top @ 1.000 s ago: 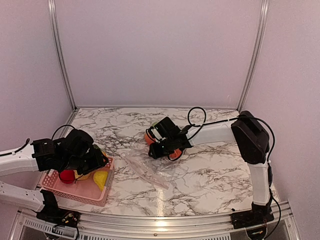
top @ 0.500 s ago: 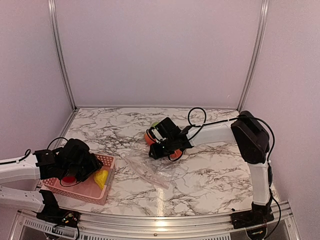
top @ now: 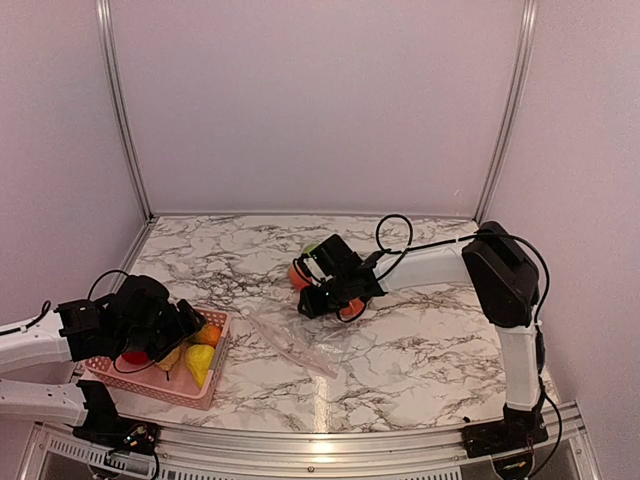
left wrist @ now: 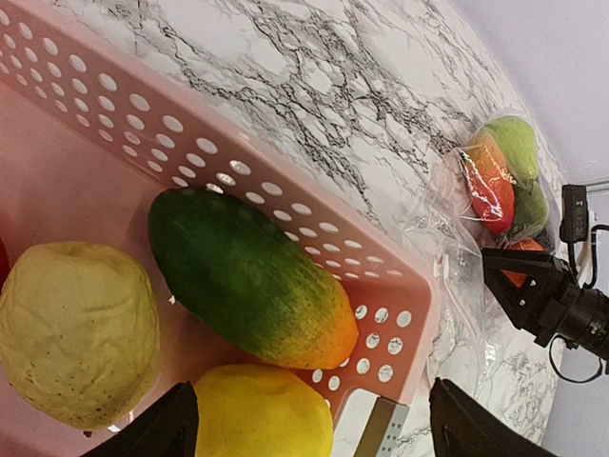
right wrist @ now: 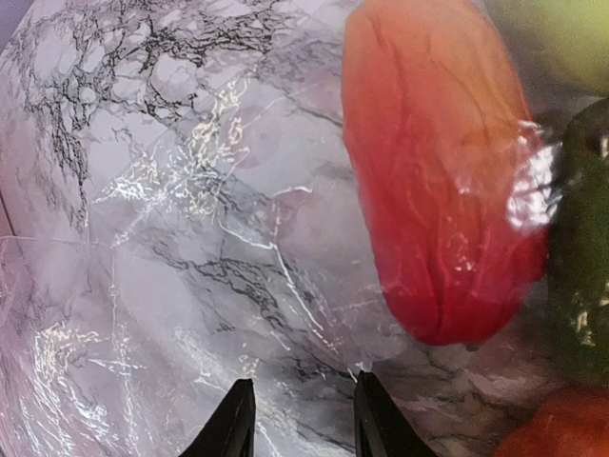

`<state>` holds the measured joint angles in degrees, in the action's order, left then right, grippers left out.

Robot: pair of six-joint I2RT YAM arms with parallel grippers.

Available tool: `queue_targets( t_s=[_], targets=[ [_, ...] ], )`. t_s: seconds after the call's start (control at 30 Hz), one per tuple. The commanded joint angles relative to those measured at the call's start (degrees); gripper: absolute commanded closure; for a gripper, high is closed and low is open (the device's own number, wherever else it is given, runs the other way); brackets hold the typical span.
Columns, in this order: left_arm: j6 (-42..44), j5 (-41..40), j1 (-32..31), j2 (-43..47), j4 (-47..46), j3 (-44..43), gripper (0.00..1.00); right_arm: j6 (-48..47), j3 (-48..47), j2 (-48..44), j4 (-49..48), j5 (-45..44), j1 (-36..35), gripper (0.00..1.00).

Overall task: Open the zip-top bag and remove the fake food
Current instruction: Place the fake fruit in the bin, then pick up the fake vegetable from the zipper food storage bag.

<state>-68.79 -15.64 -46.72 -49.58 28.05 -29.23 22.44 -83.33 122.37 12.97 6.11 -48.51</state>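
Observation:
The zip-top bag (top: 300,345) lies crumpled on the marble at centre, its clear film spreading to the front. Fake food (top: 298,274) still sits in its far end. In the right wrist view a red pepper (right wrist: 438,181) and green pieces (right wrist: 580,276) show under the film (right wrist: 143,286). My right gripper (top: 318,300) hovers low over the film, with its jaws (right wrist: 304,424) a little apart and nothing between them. My left gripper (top: 180,330) is wide open (left wrist: 309,428) and empty over the pink basket (top: 150,385). The bag also shows in the left wrist view (left wrist: 495,171).
The pink mesh basket (left wrist: 285,205) holds a green-orange mango (left wrist: 247,281), a lumpy yellow fruit (left wrist: 76,333), a lemon (left wrist: 257,419) and a red piece (top: 135,355). Metal frame rails run along the walls and the front edge (top: 320,440).
My left gripper dipped into the basket, then drew back to the left. The green-orange mango now shows in the basket. The right arm has not moved.

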Motion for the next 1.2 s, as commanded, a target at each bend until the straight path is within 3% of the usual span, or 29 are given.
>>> queue_targets(
  t_s=[0.0, 0.67, 0.8, 1.17],
  targets=[
    [2.24, -1.26, 0.31, 2.37, 3.41, -1.86, 0.14, -0.72, -0.84, -2.12, 0.88, -0.69, 0.35, 0.66],
    [16.88, 3.22, 0.36, -5.51, -0.46, -11.86, 0.14, -2.62, -6.19, -6.34, 6.45, -5.84, 0.71, 0.64],
    [19.06, 5.15, 0.34, -7.58, -1.95, -13.07, 0.14, -3.38, -7.43, -6.47, 8.2, -10.09, 1.38, 0.64],
    [23.1, 9.7, -2.27, -16.33, -7.03, -17.16, 0.14, -2.82, -2.96, -10.0, 9.31, -14.9, 6.14, 0.64]
  ],
)
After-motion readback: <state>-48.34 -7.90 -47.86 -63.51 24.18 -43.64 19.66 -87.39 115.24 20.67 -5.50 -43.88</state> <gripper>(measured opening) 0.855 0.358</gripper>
